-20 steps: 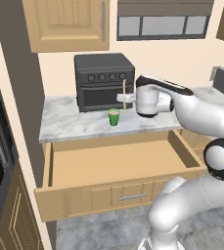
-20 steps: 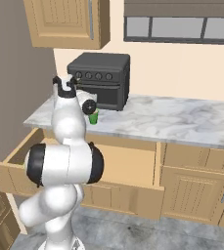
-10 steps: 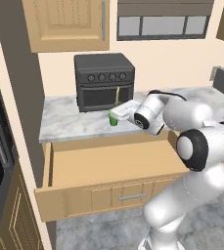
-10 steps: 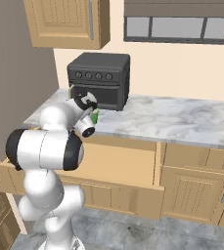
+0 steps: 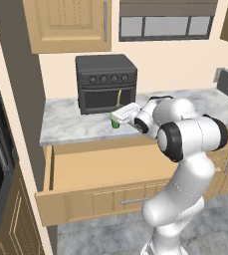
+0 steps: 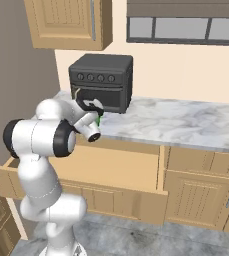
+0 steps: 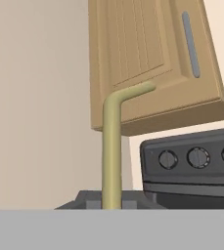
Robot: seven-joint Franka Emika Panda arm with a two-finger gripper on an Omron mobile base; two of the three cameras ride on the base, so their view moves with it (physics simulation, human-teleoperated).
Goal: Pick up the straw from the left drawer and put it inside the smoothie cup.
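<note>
On the tabletop (image 5: 75, 127), smoothie cup (image 5: 115, 121) at the toaster oven's (image 5: 105, 82) 6 o'clock; pincer (image 5: 119, 115) clamps straw (image 7: 112, 151); left drawer (image 5: 85, 169) open.

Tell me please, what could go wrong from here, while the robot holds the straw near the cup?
1. The straw rises straight from the shut gripper, bent at its top; the cup is small, so the lower end might miss its mouth.
2. The hand is right beside the cup, so a push could tip it on the counter.
3. The oven stands close behind; the straw could hit it.

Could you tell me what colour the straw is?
The straw is pale yellow-green, clearest in the hand view.
</note>
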